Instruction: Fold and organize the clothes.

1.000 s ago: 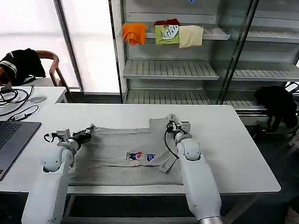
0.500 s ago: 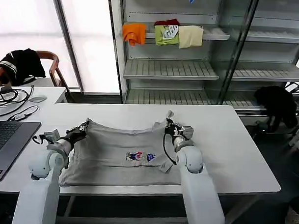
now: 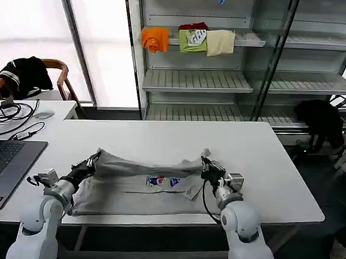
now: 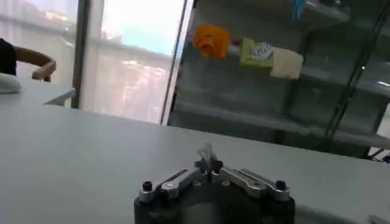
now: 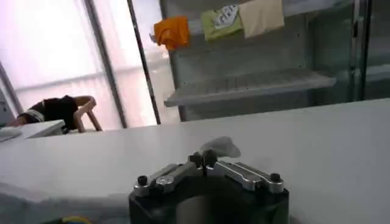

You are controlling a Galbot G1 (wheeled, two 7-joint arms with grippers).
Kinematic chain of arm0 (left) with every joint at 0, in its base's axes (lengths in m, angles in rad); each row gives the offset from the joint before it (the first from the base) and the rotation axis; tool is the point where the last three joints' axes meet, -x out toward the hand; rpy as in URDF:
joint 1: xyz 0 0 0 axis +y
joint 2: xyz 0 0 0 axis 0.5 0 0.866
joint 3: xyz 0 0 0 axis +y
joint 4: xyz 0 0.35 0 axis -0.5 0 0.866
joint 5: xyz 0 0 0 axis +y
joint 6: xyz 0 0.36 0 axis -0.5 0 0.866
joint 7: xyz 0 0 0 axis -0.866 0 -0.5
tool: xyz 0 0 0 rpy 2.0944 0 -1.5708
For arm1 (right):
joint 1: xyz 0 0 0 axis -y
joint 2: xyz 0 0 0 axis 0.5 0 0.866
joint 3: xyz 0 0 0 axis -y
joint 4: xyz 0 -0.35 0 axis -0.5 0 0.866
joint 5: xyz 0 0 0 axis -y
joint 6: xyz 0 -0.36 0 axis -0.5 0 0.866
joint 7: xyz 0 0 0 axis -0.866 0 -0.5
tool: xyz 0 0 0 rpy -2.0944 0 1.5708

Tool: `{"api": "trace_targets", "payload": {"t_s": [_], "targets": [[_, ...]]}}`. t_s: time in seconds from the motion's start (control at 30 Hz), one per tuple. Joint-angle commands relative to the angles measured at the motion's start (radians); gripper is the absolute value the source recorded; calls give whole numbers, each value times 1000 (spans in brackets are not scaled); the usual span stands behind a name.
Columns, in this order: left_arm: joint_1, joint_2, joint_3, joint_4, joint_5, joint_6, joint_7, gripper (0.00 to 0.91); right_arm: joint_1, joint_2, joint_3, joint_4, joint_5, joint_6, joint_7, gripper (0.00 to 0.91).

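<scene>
A light grey shirt [image 3: 137,185] with a small multicoloured print [image 3: 163,181] lies on the white table [image 3: 161,137], its far edge lifted and drawn toward the near side. My left gripper [image 3: 94,159] is shut on the shirt's far left corner, and a tuft of grey cloth [image 4: 205,151] sticks out above its closed tips [image 4: 209,167]. My right gripper [image 3: 206,161] is shut on the far right corner; a flap of cloth [image 5: 220,146] pokes past its tips [image 5: 203,160]. Both grippers hold the raised edge stretched between them above the table.
A laptop [image 3: 4,163] and cables [image 3: 11,113] sit on the table's left end. Behind the table, a shelf unit [image 3: 231,80] holds orange, green and cream garments [image 3: 190,39]. A chair with a dark garment [image 3: 27,73] stands at the left. A black bundle [image 3: 321,120] hangs at the right.
Both grippers have pulled back toward the table's near edge, carrying the shirt's far edge with them. The shirt is now raised higher at its far edge and shorter front to back.
</scene>
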Motion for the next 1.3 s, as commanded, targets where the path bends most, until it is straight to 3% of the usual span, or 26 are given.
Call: {"api": "trace_targets", "payload": {"t_s": [0.03,0.43,0.47,0.5,0.53,0.57,0.6,0.67,0.77,0.9,1.0,1.03,1.13,1.3], "targets": [[109,9,-34,-53,-28,-18,42,0,-152,-25,7,148,8,-20,-5,0],[182,18,-54,-67,14,-26,71,10,-186,-20,11,141,-52,-32,12,0],[185,17,-52,-68,37,-32,73,10,-189,-19,11,138,-72,-35,12,40],[188,16,-52,-68,45,-33,73,30,-192,-20,11,137,-83,-36,13,907],[191,16,-51,-72,58,-38,72,705,-197,-19,10,130,-119,-37,12,907],[194,15,-50,-76,74,-38,69,907,-201,-19,9,125,-154,-37,9,907],[195,13,-50,-79,82,-37,67,907,-202,-19,8,123,-169,-36,9,907],[199,9,-48,-89,136,-40,55,907,-208,-10,4,99,-306,-31,46,907],[209,5,-48,-110,203,-47,25,907,-216,7,11,83,-425,-25,83,907],[232,-7,-48,-141,298,-57,-38,907,-221,-2,13,96,-439,-17,126,907],[254,-25,-49,-161,354,-66,-81,907,-216,0,25,118,-390,29,131,907],[264,-32,-48,-167,373,-73,-102,907,-204,-3,29,130,-302,101,148,907],[279,-47,-43,-176,388,-91,-164,907,-169,-3,39,167,-145,169,147,907],[305,-62,-35,-183,382,-102,-188,907,-108,-21,40,225,-69,155,112,907]]}}
